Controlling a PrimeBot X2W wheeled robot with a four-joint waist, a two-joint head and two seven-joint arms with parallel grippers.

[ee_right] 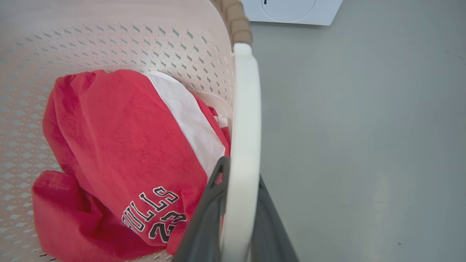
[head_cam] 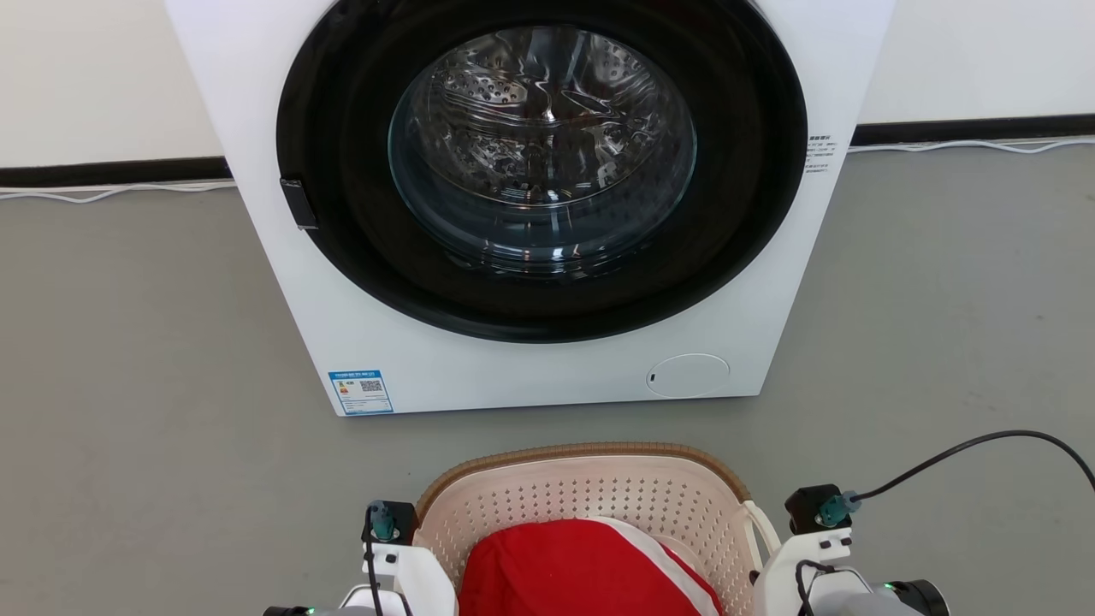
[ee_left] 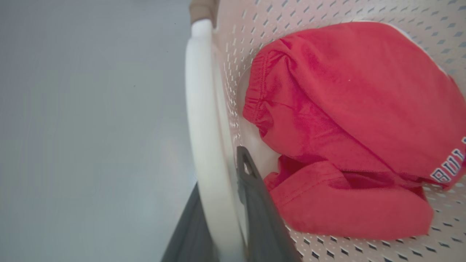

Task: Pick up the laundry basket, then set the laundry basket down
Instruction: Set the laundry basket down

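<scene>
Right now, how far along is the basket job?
Done: left tool and right tool each clamp a white side handle of the laundry basket, red clothing inside. In hand: the lift; I cannot tell whether it is off the floor. Left: setting it down.

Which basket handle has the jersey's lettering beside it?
The right handle, in the right hand: the lettering on the jersey lies beside it. By the left handle, only plain red cloth.

A white washer (head_cam: 513,376) stands far on the grey floor (head_cam: 128,385). Behind runs a white wall (head_cam: 85,77) with black skirting (head_cam: 111,171)
</scene>
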